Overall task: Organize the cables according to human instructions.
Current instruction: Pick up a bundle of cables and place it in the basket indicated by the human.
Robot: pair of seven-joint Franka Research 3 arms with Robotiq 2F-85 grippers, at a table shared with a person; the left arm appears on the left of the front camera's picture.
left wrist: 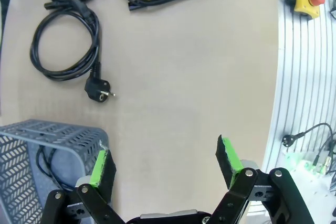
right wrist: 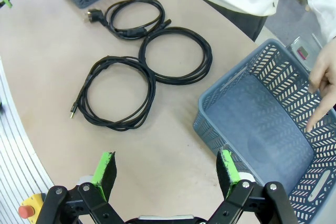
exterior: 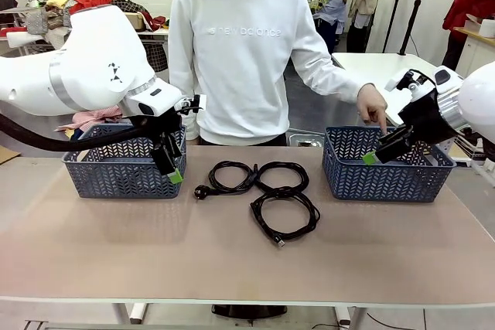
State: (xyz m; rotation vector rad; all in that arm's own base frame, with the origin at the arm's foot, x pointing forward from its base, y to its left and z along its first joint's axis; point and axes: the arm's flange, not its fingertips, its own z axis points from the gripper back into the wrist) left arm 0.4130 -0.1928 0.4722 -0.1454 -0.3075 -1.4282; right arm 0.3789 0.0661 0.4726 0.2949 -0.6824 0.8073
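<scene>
Three cables lie coiled on the table [exterior: 116, 245] between two blue baskets. The plug-ended coil [exterior: 230, 178] is placed furthest left, with its chunky plug pointing left toward the left basket [exterior: 116, 175]. The middle coil [exterior: 283, 175] is set just to its right, and the two are seen to touch where they meet. The near coil [exterior: 285, 215] lies closer to the robot, its far edge meeting the middle coil. A fourth black cord [left wrist: 43, 163] is glimpsed inside the left basket in the left wrist view.

The left gripper [left wrist: 163, 150] is held above the table at the near right corner of the left basket. Its jaws are spread wide and nothing is held. The right gripper [right wrist: 167, 156] is held over the near left edge of the right basket [exterior: 379, 179], likewise spread wide with nothing between its pads.

The person [exterior: 240, 52] in the white sweatshirt is stood at the far side of the table. One hand [exterior: 373, 104] is stretched out to the right, with a finger pointed down into the right basket.
</scene>
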